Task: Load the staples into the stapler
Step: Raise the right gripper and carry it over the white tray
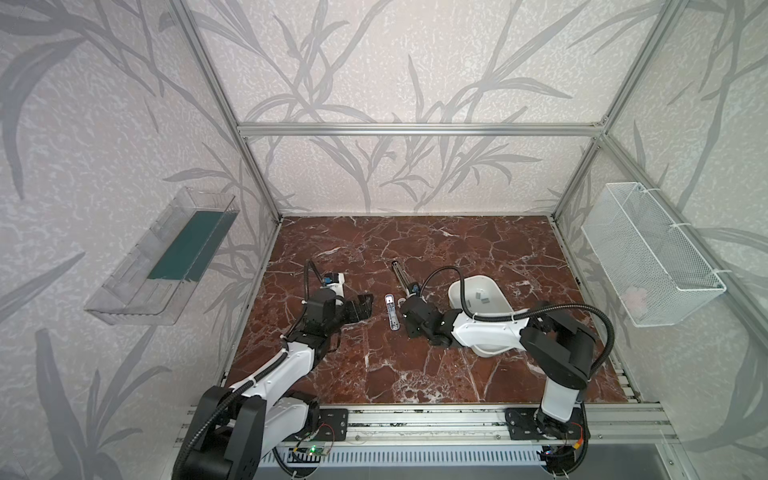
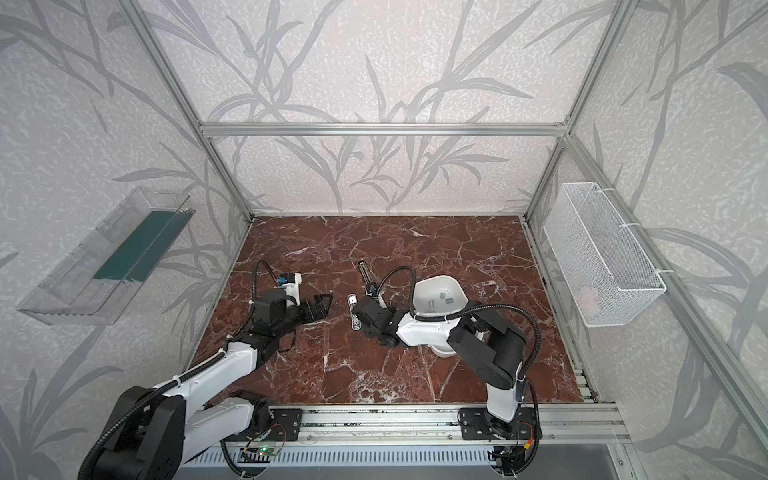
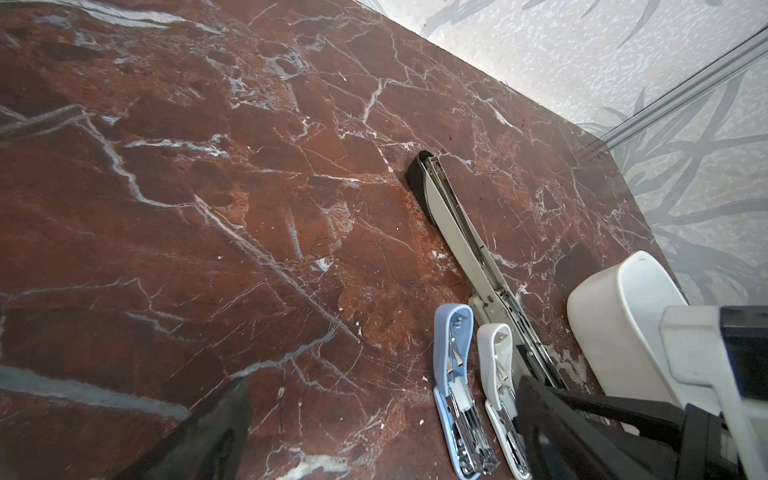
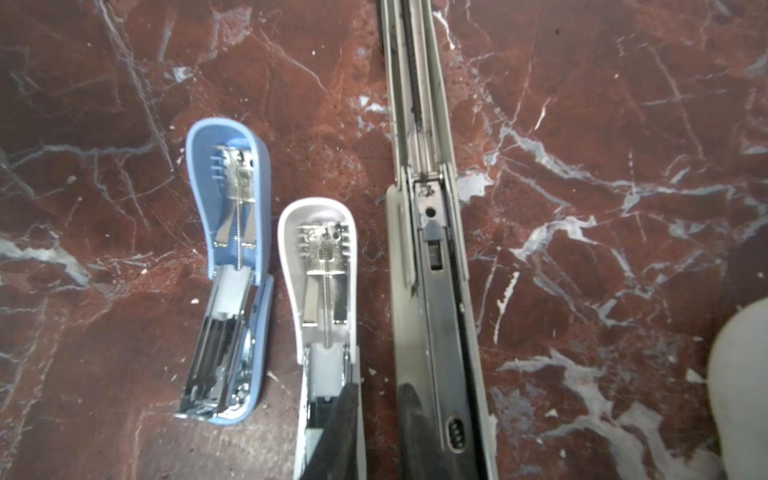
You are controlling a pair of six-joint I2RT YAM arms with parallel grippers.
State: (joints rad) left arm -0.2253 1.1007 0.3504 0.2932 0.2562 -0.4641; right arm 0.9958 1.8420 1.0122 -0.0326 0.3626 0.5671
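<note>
- Left gripper (image 1: 366, 307), jaws wide apart, over bare marble table (image 1: 415, 241).
- Right gripper (image 4: 376, 390), jaws nearly together, grip unclear, between white stapler (image 4: 324, 270) and long stapler (image 4: 432, 291).
- Staples (image 1: 482, 296) lie in white bowl (image 1: 478, 277), right of centre.

Robot lab cell: aluminium frame (image 1: 415, 129), wallpapered panels (image 1: 374, 62), marble-look tabletop (image 1: 415, 249), mounting rail (image 1: 415, 424).

No legible text, label, brand, number or sign anywhere in view.
</note>
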